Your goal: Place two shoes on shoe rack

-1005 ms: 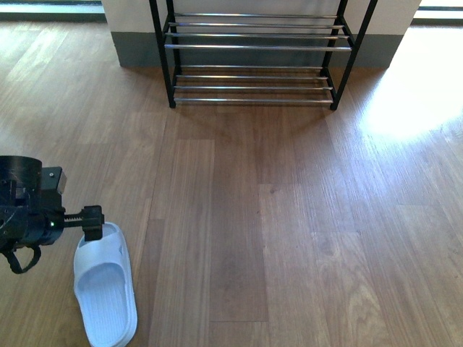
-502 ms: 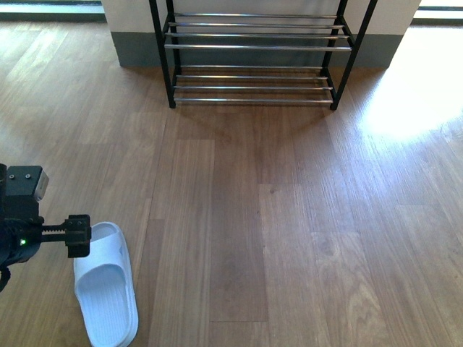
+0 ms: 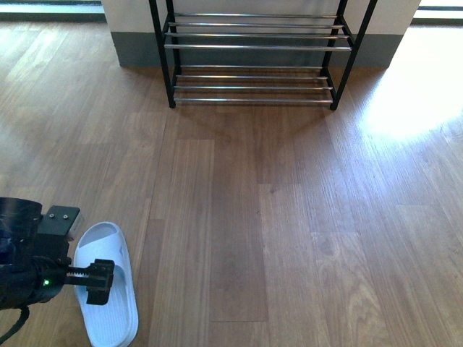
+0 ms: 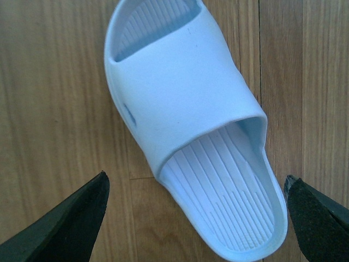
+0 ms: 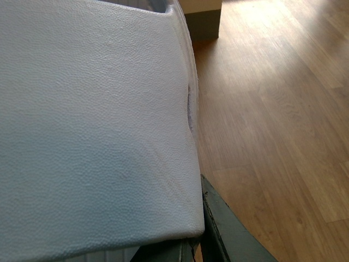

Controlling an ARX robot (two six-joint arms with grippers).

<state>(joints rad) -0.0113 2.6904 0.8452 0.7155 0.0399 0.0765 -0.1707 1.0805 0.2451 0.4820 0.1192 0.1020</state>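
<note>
A pale blue slide (image 3: 113,319) lies sole-down on the wood floor at the near left. My left gripper (image 3: 98,283) hangs over its middle, open; in the left wrist view the gripper (image 4: 195,183) has a black fingertip (image 4: 82,218) on each side of the slide's heel end (image 4: 180,93), not touching it. My right gripper (image 5: 192,243) is out of the front view; it is shut on a second pale blue slide (image 5: 92,120), which fills its wrist view. The shoe rack (image 3: 253,47) stands at the far centre with its visible shelves bare. The grey sneakers are out of view.
A grey-based wall (image 3: 134,50) stands behind the rack. A bright sun patch (image 3: 412,101) lies on the floor at the far right. Bare wood floor (image 3: 275,217) stretches between me and the rack.
My left gripper has moved nearer along the slide, from beside its toe end to over its middle. The slide on the floor has not moved.
</note>
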